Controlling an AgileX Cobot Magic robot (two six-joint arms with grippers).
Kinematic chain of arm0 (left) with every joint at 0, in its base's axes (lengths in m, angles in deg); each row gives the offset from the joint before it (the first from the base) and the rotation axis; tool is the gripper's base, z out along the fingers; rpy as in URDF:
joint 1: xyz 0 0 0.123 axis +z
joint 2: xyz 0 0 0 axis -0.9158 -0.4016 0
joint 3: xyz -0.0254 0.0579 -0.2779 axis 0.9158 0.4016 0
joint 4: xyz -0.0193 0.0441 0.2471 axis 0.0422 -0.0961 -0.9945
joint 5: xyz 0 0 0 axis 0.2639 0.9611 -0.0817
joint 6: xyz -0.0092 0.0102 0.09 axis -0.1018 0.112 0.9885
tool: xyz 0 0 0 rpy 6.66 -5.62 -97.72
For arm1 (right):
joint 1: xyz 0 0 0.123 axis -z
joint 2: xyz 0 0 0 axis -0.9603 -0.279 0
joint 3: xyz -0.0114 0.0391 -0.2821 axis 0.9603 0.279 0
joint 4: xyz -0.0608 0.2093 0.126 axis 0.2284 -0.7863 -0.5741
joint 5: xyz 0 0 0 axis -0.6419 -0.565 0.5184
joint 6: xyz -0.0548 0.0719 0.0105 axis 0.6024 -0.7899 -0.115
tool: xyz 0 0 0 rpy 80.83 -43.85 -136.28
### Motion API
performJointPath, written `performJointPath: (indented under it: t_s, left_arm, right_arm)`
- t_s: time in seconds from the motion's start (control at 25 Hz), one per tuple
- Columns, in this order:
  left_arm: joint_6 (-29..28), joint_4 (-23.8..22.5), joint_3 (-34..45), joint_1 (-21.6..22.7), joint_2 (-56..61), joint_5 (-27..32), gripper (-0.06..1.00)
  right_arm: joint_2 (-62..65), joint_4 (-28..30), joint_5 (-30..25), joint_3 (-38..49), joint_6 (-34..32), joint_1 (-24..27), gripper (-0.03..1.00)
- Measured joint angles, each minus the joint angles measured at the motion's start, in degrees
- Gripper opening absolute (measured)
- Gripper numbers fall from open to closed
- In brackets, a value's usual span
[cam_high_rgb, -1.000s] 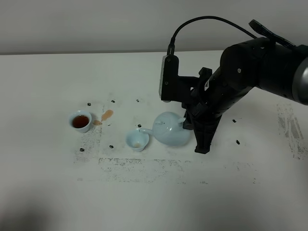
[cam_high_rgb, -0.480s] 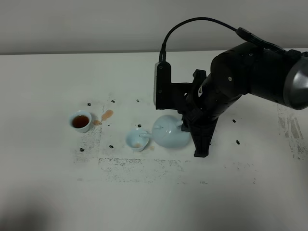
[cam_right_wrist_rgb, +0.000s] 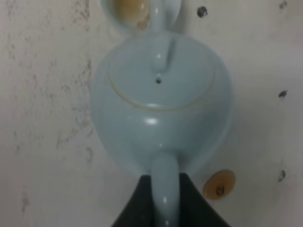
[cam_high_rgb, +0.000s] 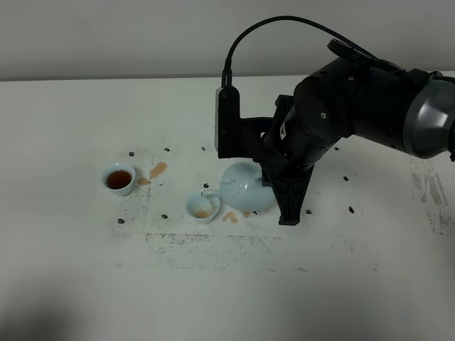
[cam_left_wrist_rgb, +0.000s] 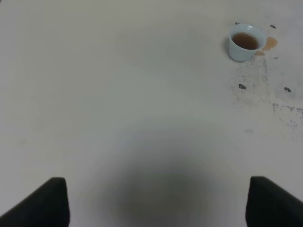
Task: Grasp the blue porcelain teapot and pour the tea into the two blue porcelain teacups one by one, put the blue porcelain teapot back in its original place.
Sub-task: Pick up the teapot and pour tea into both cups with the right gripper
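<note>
The blue porcelain teapot [cam_high_rgb: 244, 187] hangs tilted, its spout over the nearer teacup [cam_high_rgb: 202, 207], which holds a little tea. My right gripper [cam_high_rgb: 270, 180] is shut on the teapot's loop handle. In the right wrist view the fingers clamp the handle [cam_right_wrist_rgb: 164, 185] below the lidded teapot body [cam_right_wrist_rgb: 161, 94], and the cup [cam_right_wrist_rgb: 127, 9] shows past the spout. The other teacup [cam_high_rgb: 119, 178] stands further left, full of dark tea; the left wrist view shows that cup [cam_left_wrist_rgb: 245, 41] too. My left gripper [cam_left_wrist_rgb: 158, 203] hovers open over bare table, far from it.
Tea drops [cam_high_rgb: 231, 217] lie on the white table [cam_high_rgb: 227, 284] between the nearer cup and the teapot, and an older spill [cam_high_rgb: 158, 170] sits beside the full cup. Small dark specks [cam_high_rgb: 350, 209] and scuffed patches dot the surface. The right arm's bulk [cam_high_rgb: 355, 106] looms over the table's right half.
My right arm has shifted left and tipped the teapot further over the nearer cup. Tea now shows in that cup, and fresh drops have appeared on the table beside it.
</note>
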Motion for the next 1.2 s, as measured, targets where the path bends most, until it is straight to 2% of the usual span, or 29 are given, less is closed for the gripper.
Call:
performJointPath:
  t_s: [0.28, 1.2]
  left_arm:
    - [0.0, 0.0, 0.0, 0.0, 0.0, 0.0, 0.72]
    - [0.0, 0.0, 0.0, 0.0, 0.0, 0.0, 0.72]
  right_arm:
    - [-0.7, 1.9, -2.3, -0.1, -1.3, 0.0, 0.04]
    - [-0.7, 7.2, -5.0, -1.7, -4.6, -2.8, 0.04]
